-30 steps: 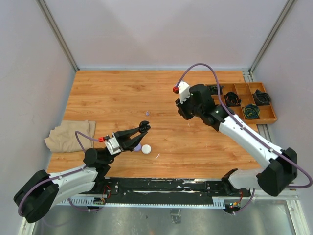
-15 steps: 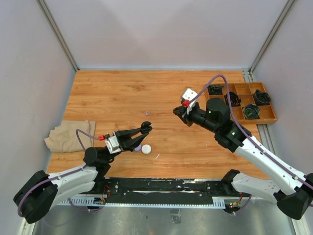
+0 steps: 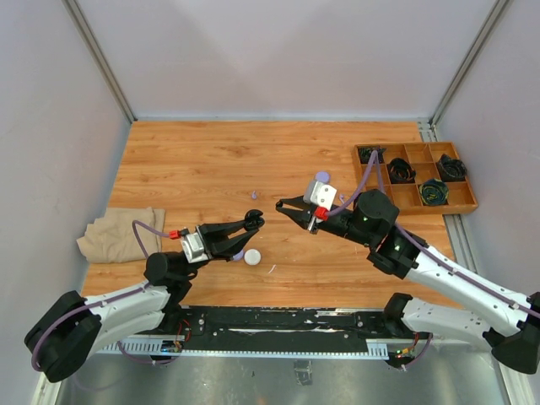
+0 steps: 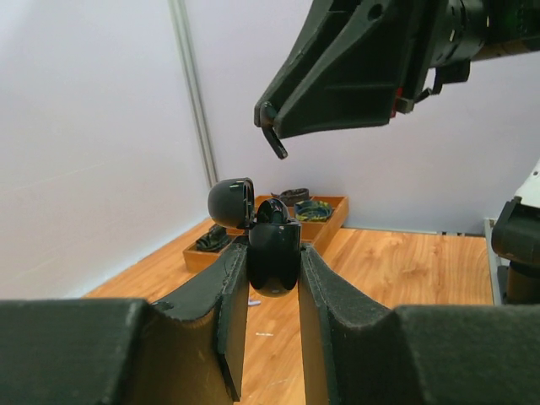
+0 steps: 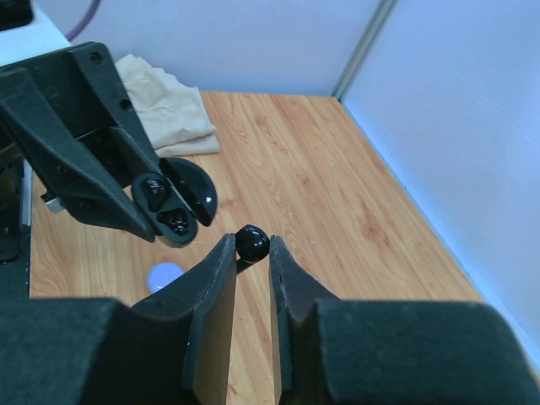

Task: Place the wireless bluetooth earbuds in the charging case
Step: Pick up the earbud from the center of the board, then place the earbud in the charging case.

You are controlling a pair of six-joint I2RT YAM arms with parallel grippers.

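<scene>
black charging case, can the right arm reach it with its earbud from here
Probably yes: the left end effector holds the charging case up, lid open, and the right end effector, pinching a black earbud, is close by with only air between them.

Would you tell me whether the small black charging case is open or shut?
Open: the small black charging case shows its lid hinged back, its inside exposed to the right wrist camera.
</scene>
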